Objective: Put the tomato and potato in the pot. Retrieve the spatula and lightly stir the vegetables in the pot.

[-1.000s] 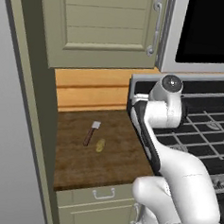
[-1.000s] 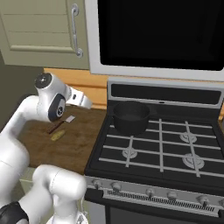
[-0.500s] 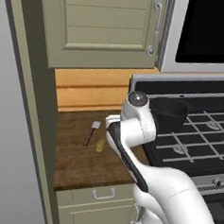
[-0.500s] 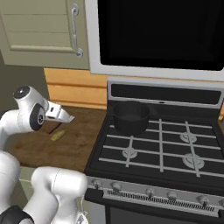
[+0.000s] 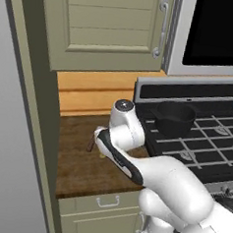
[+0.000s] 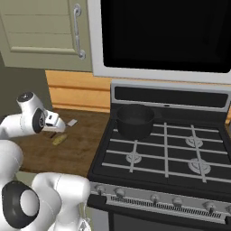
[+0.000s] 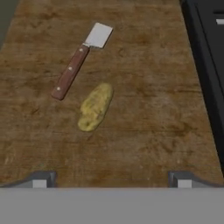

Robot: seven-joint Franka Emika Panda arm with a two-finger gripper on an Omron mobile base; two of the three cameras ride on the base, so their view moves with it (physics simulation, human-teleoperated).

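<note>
wooden countertop (image 7: 144, 131) carries one spatula (image 7: 78, 59) and one potato (image 7: 95, 107) just beside it, neither touching the gripper (image 7: 111, 180), whose jaws stand wide apart above them, holding nothing. further right, one dark pot (image 6: 135, 121) sits on the stove (image 6: 180, 158); its contents can't be made out.

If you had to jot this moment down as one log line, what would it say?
hand: open, above counter, empty | potato: on wooden counter beside spatula, apart | pot: on stove
</note>
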